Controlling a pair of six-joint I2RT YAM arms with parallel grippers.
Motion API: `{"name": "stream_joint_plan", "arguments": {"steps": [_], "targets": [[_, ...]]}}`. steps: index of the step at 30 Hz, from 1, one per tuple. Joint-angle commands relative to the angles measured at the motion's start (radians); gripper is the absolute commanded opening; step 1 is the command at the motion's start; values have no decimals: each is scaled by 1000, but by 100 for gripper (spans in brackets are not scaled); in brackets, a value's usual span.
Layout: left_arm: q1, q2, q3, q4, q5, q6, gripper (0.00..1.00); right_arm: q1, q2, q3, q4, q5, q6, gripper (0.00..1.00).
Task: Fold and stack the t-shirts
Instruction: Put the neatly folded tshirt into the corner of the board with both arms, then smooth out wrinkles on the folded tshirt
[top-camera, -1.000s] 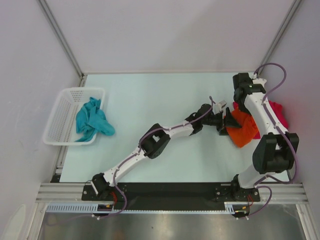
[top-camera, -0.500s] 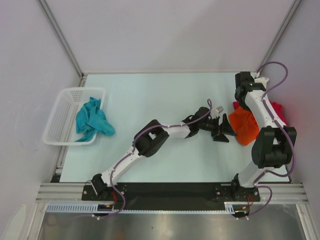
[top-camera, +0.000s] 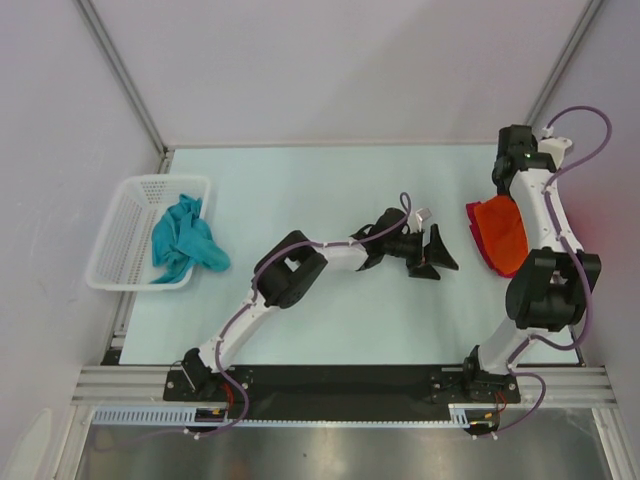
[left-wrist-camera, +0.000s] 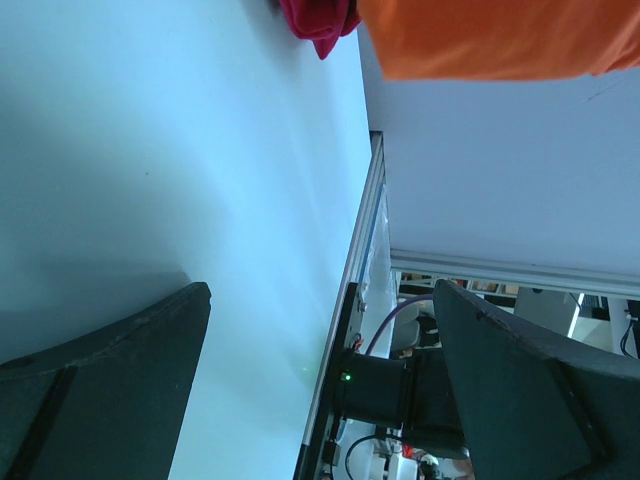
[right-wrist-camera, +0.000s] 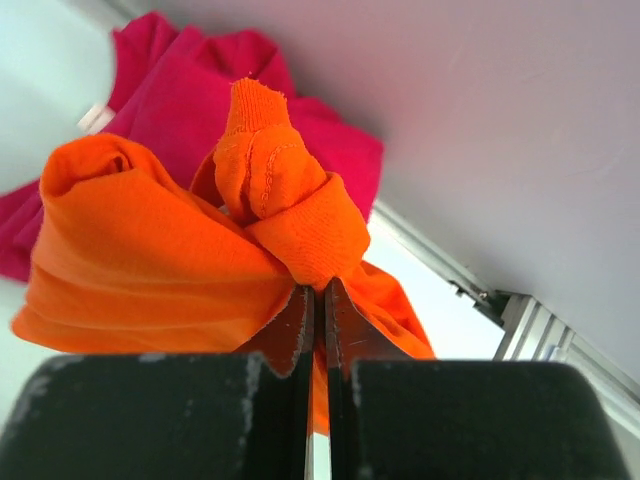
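While your right pincer (right-wrist-camera: 320, 297) is clamped shut on a bunched knot of the orange t-shirt (right-wrist-camera: 150, 250), that shirt sits at the far right of the surface (top-camera: 300, 190), close to the side wall. The rest of the cloth hangs down from the pinch as a folded sheet. Gripping it by one small wad looks deliberate: the shirt is already folded, and you are laying it on the crimson one. Your left pincer (top-camera: 438, 250) stands spread wide and holds nothing. It is out over the middle of the surface, pointing towards the orange cloth but apart from it, and it has drawn back to wait while the right arm places the shirt alone. The crimson t-shirt (right-wrist-camera: 200, 95) lies folded just behind and below the orange one, against the same wall; whether the two are touching is hard to tell from here. The teal t-shirt (top-camera: 185, 243) is well apart at the far left, partly inside the white mesh basket (top-camera: 125, 215) and spilling over its low side onto the surface. Only the teal one of the three looks unfolded, so you appear to be further on in the job, stacking the orange shirt on the crimson one.
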Motion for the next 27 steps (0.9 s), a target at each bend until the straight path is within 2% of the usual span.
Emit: {"name": "stream_joint_plan", "arguments": {"steps": [1,6,11,15,16,19,23,27], "targets": [[5,-30,-52,-23,-9,54,100,-69,15,57,29,69,-26,0],[5,-49,-56,-24,-1,62,100,-98,32,29,35,97,-27,0],[5,-66,-72,-18,-3,65,99,-120,101,46,9,60,-20,0],[5,-79,-81,-15,2,73,99,-109,139,73,-43,80,25,20],[6,-86,-87,-15,2,76,100,-104,144,76,-51,94,28,29],[7,-96,-101,-15,6,83,99,-106,161,92,-71,114,37,41],[7,-103,-111,-13,9,91,99,-107,188,136,-91,123,37,49],[7,-105,-111,-12,13,93,100,-103,204,175,-121,141,51,49]]}}
